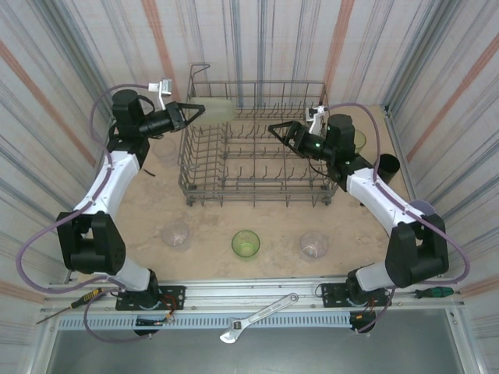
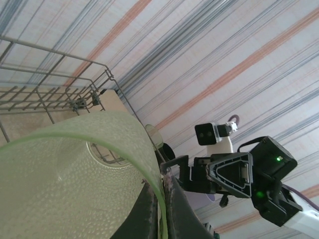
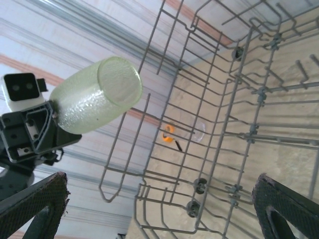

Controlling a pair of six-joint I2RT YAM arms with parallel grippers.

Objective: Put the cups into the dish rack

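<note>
Left gripper [image 1: 201, 109] clamped on a yellow-green cup [image 1: 220, 109] at the rim of the dish rack [image 1: 257, 199], right gripper [image 1: 274, 131] spread opposite, we have racked none yet.

Green cup [image 2: 65, 179] cut off at left & bottom edge; orange obj. [image 3: 169, 130] too small to tell.

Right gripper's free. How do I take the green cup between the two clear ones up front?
Pinch the green cup by its rim, one finger inside, one outside, coming straight down: it looks upright, mouth up, with bare table around.
</note>
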